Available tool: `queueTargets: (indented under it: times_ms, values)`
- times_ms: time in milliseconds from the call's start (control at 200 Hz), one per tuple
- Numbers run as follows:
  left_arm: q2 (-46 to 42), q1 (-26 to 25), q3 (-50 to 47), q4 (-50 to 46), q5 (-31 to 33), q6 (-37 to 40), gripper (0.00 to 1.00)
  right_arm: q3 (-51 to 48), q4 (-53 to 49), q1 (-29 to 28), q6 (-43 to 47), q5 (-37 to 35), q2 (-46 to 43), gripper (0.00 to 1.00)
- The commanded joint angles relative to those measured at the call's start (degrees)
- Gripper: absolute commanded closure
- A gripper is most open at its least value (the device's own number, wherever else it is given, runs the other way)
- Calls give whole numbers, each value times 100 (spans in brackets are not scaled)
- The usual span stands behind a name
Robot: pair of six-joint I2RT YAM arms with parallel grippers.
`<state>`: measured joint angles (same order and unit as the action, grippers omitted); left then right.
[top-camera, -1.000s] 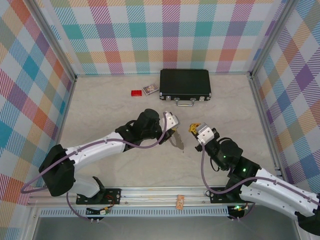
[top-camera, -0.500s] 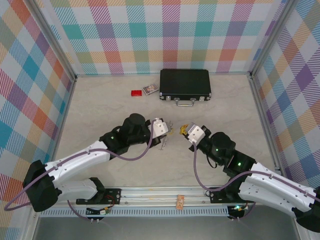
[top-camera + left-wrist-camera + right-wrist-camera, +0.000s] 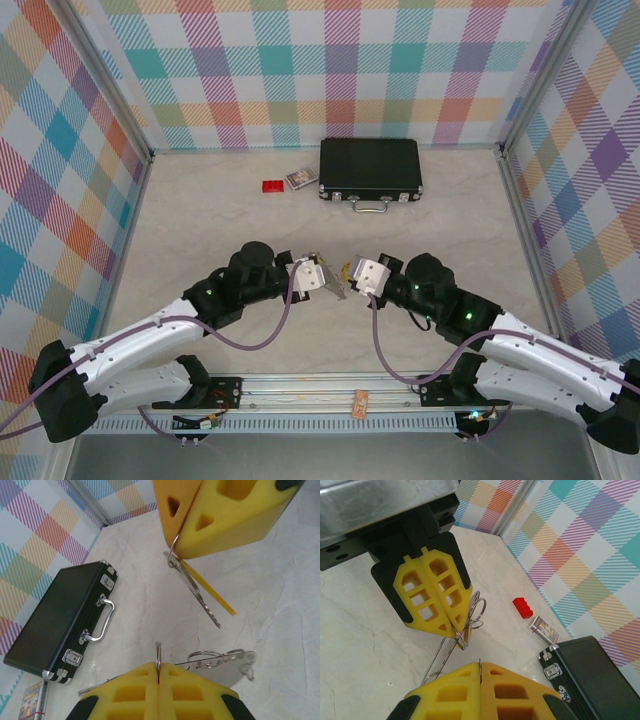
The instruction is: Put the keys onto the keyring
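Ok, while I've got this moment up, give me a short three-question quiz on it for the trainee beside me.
1. True or false: the black case lies open.
2. Which gripper holds the silver key? A) left gripper B) right gripper
3. Fill in: in the top view, the red block lies to the ___ of the case.

Key:
1. False; its lid is shut.
2. B; the left gripper is shut on the keyring instead.
3. Left.
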<state>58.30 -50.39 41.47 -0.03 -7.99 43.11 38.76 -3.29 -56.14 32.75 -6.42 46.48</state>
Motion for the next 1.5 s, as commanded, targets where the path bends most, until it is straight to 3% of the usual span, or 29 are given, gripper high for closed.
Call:
queueTargets:
  times_ms: [0,140,330,780,1495]
  values:
    - [-140,-118,-60,112,143,436,100,213,-147,32,545,167,4,100]
    - [-169,-189,-126,78,248,790,100,272,-320,35,952,115,86,100]
    - [-196,-217,-131,150,216,660,100,262,-301,33,1275,148,175,100]
    - [-234,-227,-32,249,-242,182,100,152,-88,33,1357,298,293,100]
    - [-152,-272,115,258,-407,48,100,132,-65,32,1251,453,482,100]
